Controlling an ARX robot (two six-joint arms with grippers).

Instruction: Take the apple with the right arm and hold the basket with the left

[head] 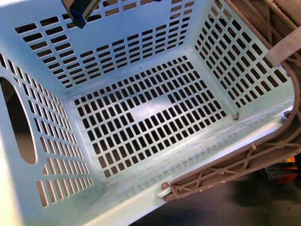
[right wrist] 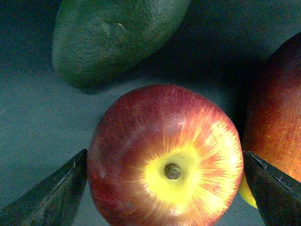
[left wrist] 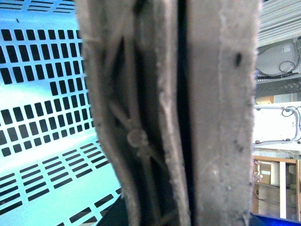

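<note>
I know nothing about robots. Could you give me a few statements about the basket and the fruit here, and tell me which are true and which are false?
1. The basket has nothing in it. True.
2. The apple lies in the basket. False: it rests on a dark surface, as the right wrist view shows.
3. The apple's stem dimple faces the right wrist camera. True.
4. The right pincer is shut and empty. False: it is open, with one fingertip on each side of the apple.
5. A green fruit lies near the apple. True.
</note>
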